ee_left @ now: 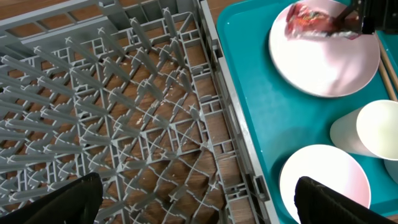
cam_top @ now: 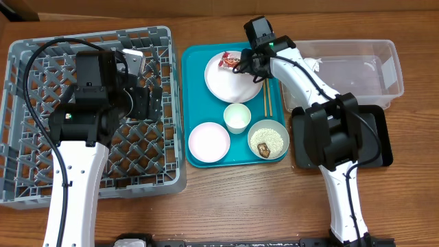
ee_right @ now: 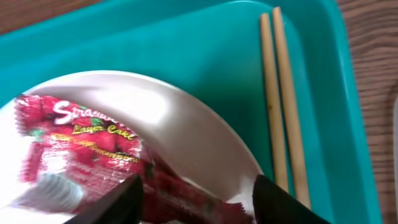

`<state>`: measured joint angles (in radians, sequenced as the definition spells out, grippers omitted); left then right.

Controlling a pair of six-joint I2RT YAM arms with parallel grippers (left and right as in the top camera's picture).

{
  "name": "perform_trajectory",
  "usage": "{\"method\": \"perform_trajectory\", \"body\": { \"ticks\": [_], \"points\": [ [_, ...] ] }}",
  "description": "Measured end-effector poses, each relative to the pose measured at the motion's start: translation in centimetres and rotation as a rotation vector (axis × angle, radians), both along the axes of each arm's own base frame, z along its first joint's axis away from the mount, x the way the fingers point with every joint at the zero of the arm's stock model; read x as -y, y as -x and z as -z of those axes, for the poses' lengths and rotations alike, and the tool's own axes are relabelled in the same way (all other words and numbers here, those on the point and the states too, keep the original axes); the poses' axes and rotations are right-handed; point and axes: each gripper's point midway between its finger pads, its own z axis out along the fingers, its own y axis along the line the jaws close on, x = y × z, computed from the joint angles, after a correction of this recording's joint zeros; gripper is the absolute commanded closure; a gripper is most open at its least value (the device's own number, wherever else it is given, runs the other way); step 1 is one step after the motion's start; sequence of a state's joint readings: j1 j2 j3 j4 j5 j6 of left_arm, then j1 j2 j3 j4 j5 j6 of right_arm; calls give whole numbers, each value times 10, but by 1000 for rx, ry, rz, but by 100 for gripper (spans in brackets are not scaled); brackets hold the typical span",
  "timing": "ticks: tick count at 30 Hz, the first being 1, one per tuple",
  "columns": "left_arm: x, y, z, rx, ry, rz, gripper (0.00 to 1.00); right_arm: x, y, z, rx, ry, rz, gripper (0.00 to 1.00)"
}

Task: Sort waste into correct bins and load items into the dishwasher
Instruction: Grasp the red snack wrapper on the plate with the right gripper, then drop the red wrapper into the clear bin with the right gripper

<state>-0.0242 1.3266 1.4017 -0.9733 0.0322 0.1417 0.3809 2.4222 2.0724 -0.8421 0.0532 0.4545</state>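
Observation:
A shiny red snack wrapper (cam_top: 229,61) (ee_right: 81,143) lies on the large white plate (cam_top: 230,82) (ee_right: 180,124). My right gripper (cam_top: 241,63) (ee_right: 196,199) is open low over the plate, its fingers on either side of the wrapper's near end. The chopsticks (cam_top: 267,99) (ee_right: 280,106) lie right of the plate. A cup (cam_top: 237,116), a small plate (cam_top: 208,140) and a bowl (cam_top: 251,135) with rice (cam_top: 271,136) and a brown lump (cam_top: 263,150) sit in front. My left gripper (cam_top: 152,101) (ee_left: 199,205) hangs open and empty over the grey rack (cam_top: 41,178) (ee_left: 124,93). A white tissue shows in the clear tub.
The dishes stand on a teal tray (cam_top: 195,75) (ee_left: 249,81) between the rack and my right arm. A clear tub (cam_top: 391,68) stands at the back right. A black tray (cam_top: 381,137) lies in front of it, partly under my right arm.

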Motion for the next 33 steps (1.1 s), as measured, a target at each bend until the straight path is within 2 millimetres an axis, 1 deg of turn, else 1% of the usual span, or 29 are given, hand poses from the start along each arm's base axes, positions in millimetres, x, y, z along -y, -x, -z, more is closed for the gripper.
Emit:
{"method": "perform_trajectory", "body": {
  "ticks": [5, 7, 10, 11, 14, 19, 22, 25, 26, 27, 28, 29, 30, 31, 33],
  "points": [
    [0, 0, 0, 0, 0, 0, 0, -16, 8, 1, 0, 19, -51, 47],
    [0, 0, 0, 0, 0, 0, 0, -21, 11, 1, 2, 30, -66, 50],
    [0, 0, 0, 0, 0, 0, 0, -27, 13, 1, 7, 40, -80, 62],
    [0, 0, 0, 0, 0, 0, 0, -26, 13, 1, 8, 44, -83, 68],
    [0, 0, 0, 0, 0, 0, 0, -25, 12, 1, 8, 45, -76, 95],
    [0, 0, 0, 0, 0, 0, 0, -25, 15, 8, -11, 47, -84, 96],
    [0, 0, 0, 0, 0, 0, 0, -23, 21, 9, -37, 53, -86, 96],
    [0, 0, 0, 0, 0, 0, 0, -20, 25, 3, -63, 58, -84, 96],
    [0, 0, 0, 0, 0, 0, 0, -18, 26, -2, -70, 57, -79, 96],
    [0, 0, 0, 0, 0, 0, 0, -16, 24, -13, -66, 52, -71, 96],
    [0, 0, 0, 0, 0, 0, 0, -13, 21, -25, -57, 44, -61, 96],
    [0, 0, 0, -1, 0, 0, 0, -8, 18, -44, -39, 32, -47, 96],
    [0, 0, 0, -1, 0, 0, 0, -6, 17, -50, -31, 29, -42, 96],
    [0, 0, 0, -1, 0, 0, 0, 5, 11, -84, 16, 6, -15, 96],
    [0, 0, 0, -1, 0, 0, 0, 29, 9, -138, 85, -21, 32, 96]
  ]
}}
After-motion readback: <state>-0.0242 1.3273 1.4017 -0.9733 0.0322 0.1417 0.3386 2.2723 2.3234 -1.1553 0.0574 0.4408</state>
